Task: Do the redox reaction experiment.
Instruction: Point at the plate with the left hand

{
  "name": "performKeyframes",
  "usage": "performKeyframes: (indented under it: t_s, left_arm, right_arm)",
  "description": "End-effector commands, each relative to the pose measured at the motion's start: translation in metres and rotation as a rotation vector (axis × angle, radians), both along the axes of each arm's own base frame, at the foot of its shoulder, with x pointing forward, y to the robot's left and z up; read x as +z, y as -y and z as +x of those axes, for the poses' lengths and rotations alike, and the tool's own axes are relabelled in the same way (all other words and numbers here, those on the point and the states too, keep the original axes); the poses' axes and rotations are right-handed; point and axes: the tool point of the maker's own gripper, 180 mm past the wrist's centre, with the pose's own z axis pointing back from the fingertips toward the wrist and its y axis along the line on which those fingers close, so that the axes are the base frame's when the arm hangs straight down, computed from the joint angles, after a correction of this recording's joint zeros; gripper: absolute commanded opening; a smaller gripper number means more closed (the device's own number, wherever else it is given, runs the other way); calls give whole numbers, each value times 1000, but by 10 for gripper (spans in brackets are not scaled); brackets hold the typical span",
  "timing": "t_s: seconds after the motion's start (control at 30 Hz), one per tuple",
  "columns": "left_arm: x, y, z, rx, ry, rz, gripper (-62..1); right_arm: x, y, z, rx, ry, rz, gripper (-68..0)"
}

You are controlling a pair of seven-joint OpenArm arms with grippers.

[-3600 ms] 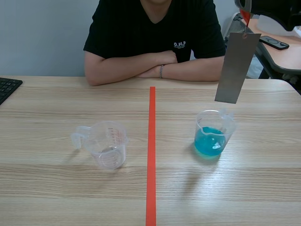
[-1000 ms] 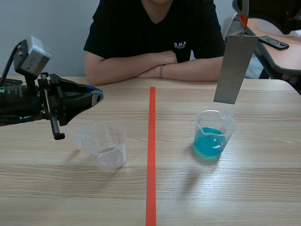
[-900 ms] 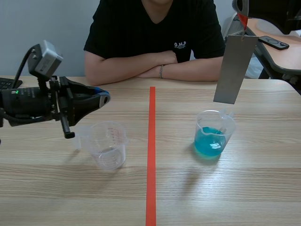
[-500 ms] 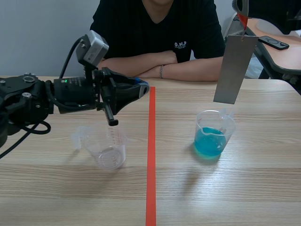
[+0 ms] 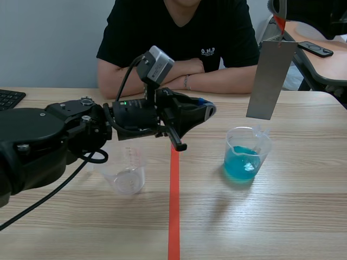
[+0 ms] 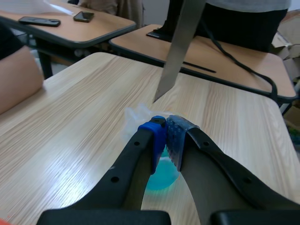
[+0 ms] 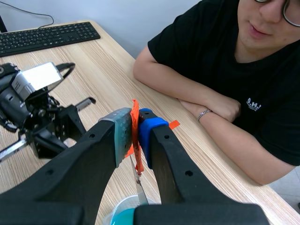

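Inspection of the worktop. The right gripper was held high above the far right side, its fingers clamped on an orange tab. From that tab a grey metal strip hung nearly upright. The strip's lower edge was above and slightly behind the beaker of blue liquid, clear of the rim and not in the liquid.

The left gripper was reaching across the red tape line, above the worktop, pointing toward the blue beaker. Its fingers were together with nothing between them. In the left wrist view the pads all but met, with the blue liquid showing just beyond and below them.

An empty clear measuring cup stood on the left side, partly hidden under the left arm and untouched. A person sat across the worktop with arms folded. A keyboard lay at the far left edge.

Assessment: the experiment appeared to be at an early stage. The strip was in hand and lined up near the solution, but had not yet been immersed. No colour change or deposit could be made out on the strip. Still to do: lower the strip into the blue liquid and let it react. The purpose of the left arm's approach could not be determined.
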Motion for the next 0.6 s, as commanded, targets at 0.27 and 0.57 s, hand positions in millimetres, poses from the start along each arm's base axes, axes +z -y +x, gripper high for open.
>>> performKeyframes:
  t_s: [0.27,0.57]
  left_arm:
    - [33,37,-9,-61,30,-111,-580]
    - [31,37,-6,-34,39,-105,-580]
  right_arm:
    - [11,-2,0,14,31,20,-660]
    - [11,-2,0,14,31,20,-660]
